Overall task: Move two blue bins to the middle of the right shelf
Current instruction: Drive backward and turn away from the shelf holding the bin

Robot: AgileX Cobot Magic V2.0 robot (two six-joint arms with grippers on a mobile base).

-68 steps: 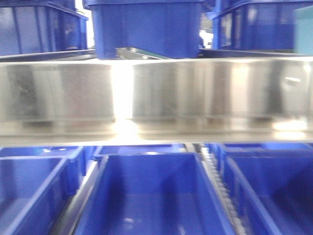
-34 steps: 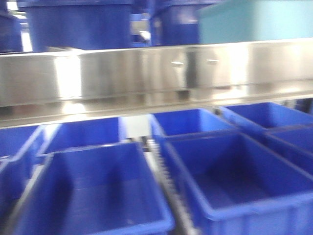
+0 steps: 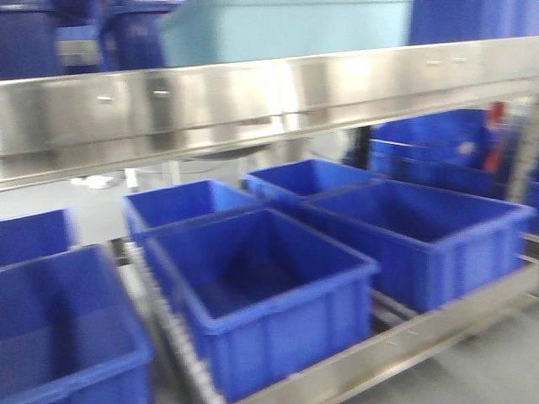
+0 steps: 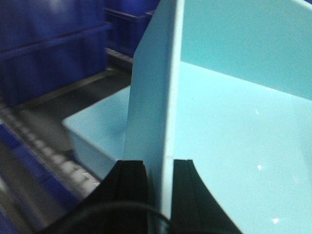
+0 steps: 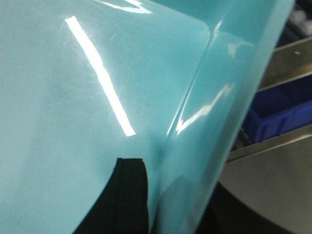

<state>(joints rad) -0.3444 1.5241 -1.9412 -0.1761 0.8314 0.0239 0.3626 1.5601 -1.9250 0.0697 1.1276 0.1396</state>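
A light-blue bin (image 3: 278, 29) shows at the top of the front view, above the steel shelf beam (image 3: 253, 101). In the left wrist view its thin wall (image 4: 156, 87) stands upright between the two black fingers of my left gripper (image 4: 159, 168), which is shut on it. In the right wrist view the same glossy bin (image 5: 97, 73) fills the frame. My right gripper (image 5: 161, 195) is shut on its wall, with one black finger (image 5: 129, 195) inside and the other a dark shape behind the wall.
Several dark blue bins (image 3: 261, 286) (image 3: 421, 236) sit open on the roller shelf below the beam, with a roller track (image 3: 160, 311) between rows. More dark blue bins (image 3: 438, 143) stand at the far right, and grey floor (image 3: 472, 370) lies at the lower right.
The front view has swung to the right: the beam and dark blue bins slid left and now run at an angle. The light-blue bin has shifted left toward the centre above the beam.
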